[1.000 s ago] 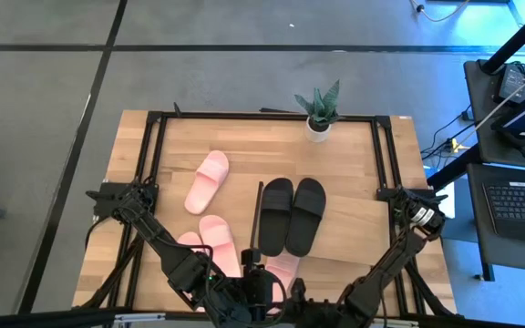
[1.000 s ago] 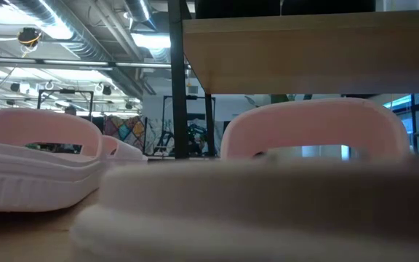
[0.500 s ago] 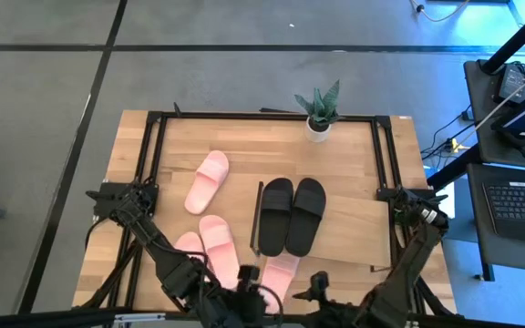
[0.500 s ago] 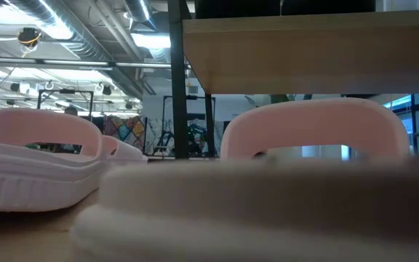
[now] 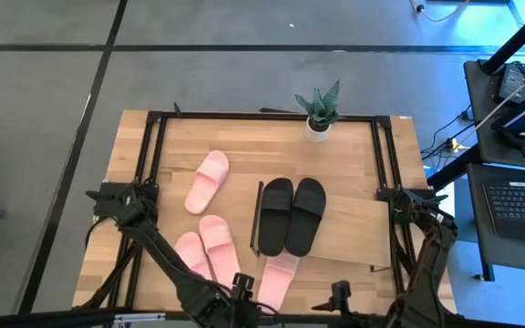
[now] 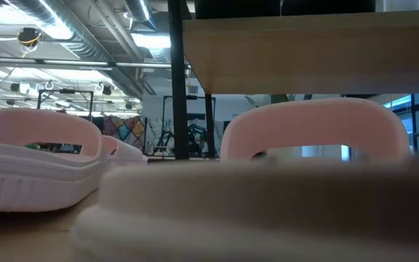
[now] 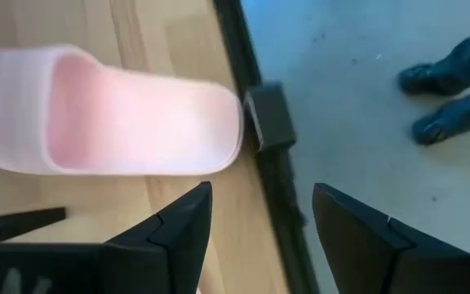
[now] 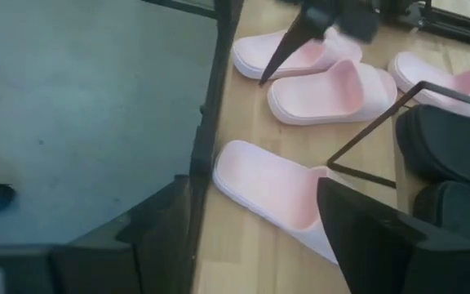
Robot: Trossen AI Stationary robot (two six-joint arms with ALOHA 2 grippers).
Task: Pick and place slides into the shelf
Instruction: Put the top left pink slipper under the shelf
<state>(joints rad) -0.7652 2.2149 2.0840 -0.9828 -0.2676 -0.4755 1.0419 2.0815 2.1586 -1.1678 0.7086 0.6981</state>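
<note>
Four pale pink slides lie on the tabletop: one far left [image 5: 206, 180], a pair side by side [image 5: 205, 248], and one by the near edge [image 5: 278, 278]. The black pair [image 5: 292, 215] rests on the shelf's top board [image 5: 354, 228]. My left gripper [image 5: 240, 290] is open at the near edge, over the near pink slide's end [image 7: 113, 122]. My right gripper [image 5: 340, 293] is open at the near edge; the same slide [image 8: 272, 192] lies ahead of its fingers. Neither touches a slide.
A potted plant [image 5: 318, 114] stands at the far edge. The table's black frame [image 7: 268, 131] runs along the near edge, with a person's shoes [image 7: 455, 90] on the floor beyond. The shelf's thin dark side frame [image 8: 365, 139] stands between the pink slides and the black pair [image 8: 451, 147].
Both grippers have drawn back toward the table's near edge. My right gripper has also gone toward the table's right edge, away from the near pink slide, which now shows uncovered.
</note>
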